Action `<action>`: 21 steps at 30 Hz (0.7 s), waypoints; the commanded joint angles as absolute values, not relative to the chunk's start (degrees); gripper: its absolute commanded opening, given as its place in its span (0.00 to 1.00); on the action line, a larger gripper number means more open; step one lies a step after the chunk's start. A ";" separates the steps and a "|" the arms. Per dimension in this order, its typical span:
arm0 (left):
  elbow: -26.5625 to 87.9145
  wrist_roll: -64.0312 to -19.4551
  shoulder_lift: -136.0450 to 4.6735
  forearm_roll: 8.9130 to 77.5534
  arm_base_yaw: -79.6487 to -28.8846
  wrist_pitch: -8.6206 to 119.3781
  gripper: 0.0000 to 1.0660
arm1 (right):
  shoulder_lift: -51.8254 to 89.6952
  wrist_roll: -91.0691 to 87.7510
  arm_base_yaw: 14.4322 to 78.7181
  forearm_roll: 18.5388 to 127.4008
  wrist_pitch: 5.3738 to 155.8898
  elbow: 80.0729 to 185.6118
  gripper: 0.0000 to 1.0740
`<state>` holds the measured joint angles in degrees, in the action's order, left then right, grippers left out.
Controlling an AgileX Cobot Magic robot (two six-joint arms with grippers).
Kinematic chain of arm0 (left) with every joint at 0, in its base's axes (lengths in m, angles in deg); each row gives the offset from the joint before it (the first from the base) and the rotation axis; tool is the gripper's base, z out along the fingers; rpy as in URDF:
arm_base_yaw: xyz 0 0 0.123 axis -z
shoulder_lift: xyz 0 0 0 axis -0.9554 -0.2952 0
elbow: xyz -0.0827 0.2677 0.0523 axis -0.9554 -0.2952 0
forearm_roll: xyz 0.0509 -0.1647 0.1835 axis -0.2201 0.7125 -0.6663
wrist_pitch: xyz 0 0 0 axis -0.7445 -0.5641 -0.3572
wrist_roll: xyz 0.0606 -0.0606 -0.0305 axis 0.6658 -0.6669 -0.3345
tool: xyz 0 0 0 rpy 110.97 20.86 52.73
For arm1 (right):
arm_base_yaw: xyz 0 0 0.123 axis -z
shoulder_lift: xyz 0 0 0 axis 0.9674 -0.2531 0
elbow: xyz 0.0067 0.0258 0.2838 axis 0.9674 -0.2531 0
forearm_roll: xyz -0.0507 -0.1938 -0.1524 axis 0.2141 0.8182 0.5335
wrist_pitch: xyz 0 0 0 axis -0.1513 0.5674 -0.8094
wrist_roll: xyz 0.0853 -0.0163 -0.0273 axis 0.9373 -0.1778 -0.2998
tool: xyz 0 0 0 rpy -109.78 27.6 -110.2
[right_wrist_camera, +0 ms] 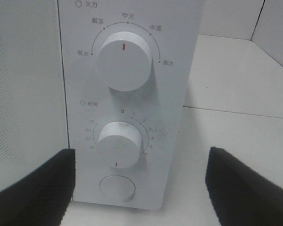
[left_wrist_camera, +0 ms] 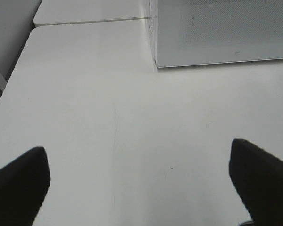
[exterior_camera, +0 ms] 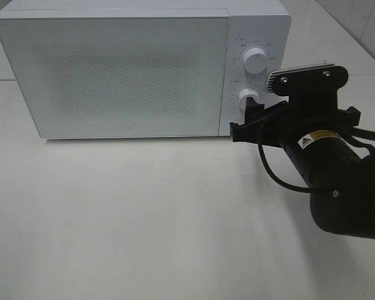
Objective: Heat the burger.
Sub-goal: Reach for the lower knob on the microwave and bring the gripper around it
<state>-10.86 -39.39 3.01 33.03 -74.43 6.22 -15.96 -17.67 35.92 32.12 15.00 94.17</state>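
- High camera: no burger in sight, so I can't tell where it sits or which way it points. The white microwave (exterior_camera: 112,75) stands at the back of the table (exterior_camera: 144,219) with its frosted door shut, and you can't see through it. The right gripper (exterior_camera: 286,107) is up at the control panel, one black finger just beside the lower knob (exterior_camera: 249,97) and below the upper knob (exterior_camera: 256,60). There's lots of bare tabletop in front.
- Left wrist: the left gripper (left_wrist_camera: 137,150) is spread wide with nothing between its fingers. It hangs over bare table (left_wrist_camera: 132,94), and the microwave's corner (left_wrist_camera: 217,37) is well ahead.
- Right wrist: the right gripper (right_wrist_camera: 139,165) has its jaws apart and isn't gripping anything. The fingers sit either side of the lower knob (right_wrist_camera: 120,143) and the round button (right_wrist_camera: 118,187), clear of both. The upper knob (right_wrist_camera: 123,61) has its red mark pointing up.
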 commanded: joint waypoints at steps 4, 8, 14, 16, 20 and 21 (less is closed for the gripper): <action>-10.98 -39.34 4.50 33.03 -74.21 6.96 0.92 | -19.80 -18.53 35.92 31.95 11.16 99.10 0.69; -10.98 -39.34 4.50 33.03 -74.21 6.96 0.92 | -21.57 -18.53 35.92 31.95 11.16 101.22 0.69; -10.98 -39.34 4.50 33.03 -74.21 6.96 0.92 | -25.07 -18.48 36.83 31.95 11.39 105.17 0.69; -10.98 -39.34 4.50 33.03 -74.21 6.96 0.92 | -26.16 -18.30 37.64 31.95 12.02 106.31 0.69; -10.98 -39.34 4.50 33.03 -74.21 6.96 0.92 | -28.10 -17.44 39.47 32.18 13.34 108.89 0.69; -10.98 -39.34 4.50 33.03 -74.21 6.96 0.92 | -28.10 -17.44 39.47 32.18 13.34 108.89 0.69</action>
